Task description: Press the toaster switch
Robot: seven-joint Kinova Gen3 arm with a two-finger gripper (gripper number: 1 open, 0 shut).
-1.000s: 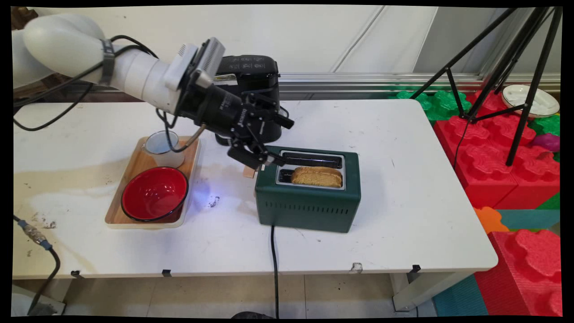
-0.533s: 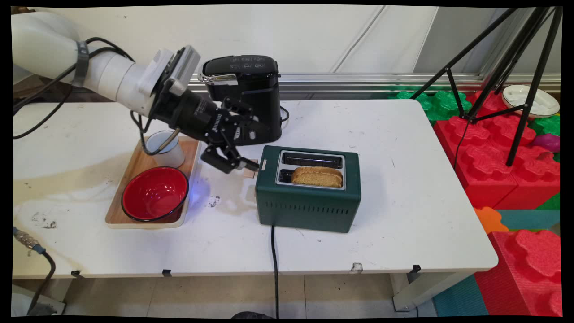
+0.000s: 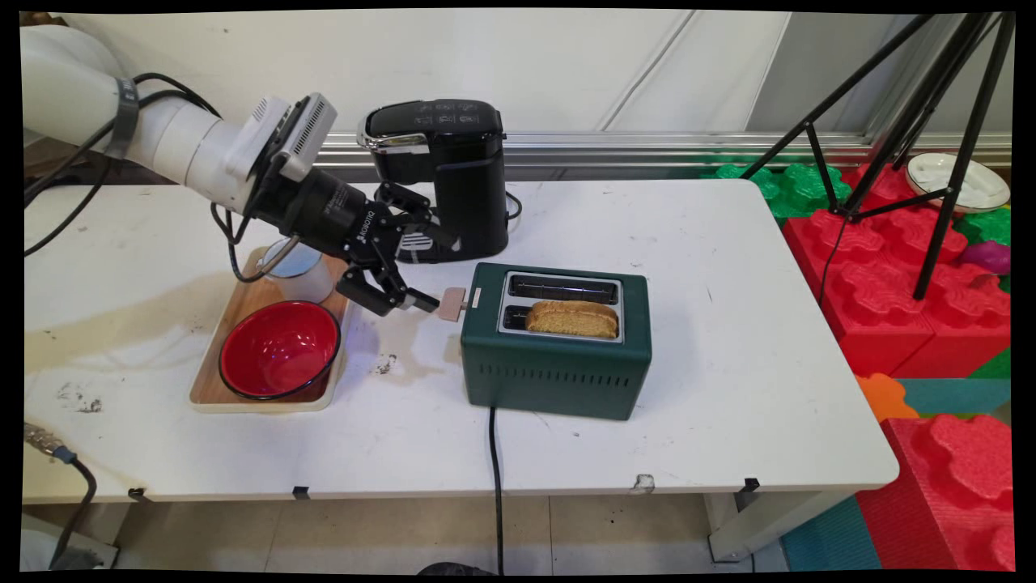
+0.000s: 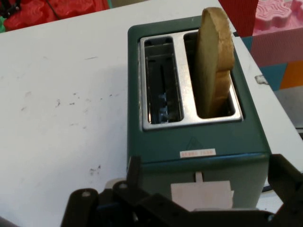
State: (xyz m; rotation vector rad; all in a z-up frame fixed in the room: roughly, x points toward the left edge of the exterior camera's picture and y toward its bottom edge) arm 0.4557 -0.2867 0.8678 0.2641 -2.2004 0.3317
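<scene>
Gripper (image 3: 417, 271) hovers with jaws apart just at nine o'clock of the toaster's lever (image 3: 451, 304), not touching it. Toaster (image 3: 556, 368) holds bread (image 3: 571, 318) raised in its near slot. A glancing push might skid the toaster across the table (image 3: 728, 389).

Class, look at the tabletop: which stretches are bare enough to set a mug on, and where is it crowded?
Bare: the table right of the green toaster to its far edge, and the front strip before the wooden tray. Crowded: the left middle, where the gripper, tray, red bowl, white cup and black coffee machine cluster.
</scene>
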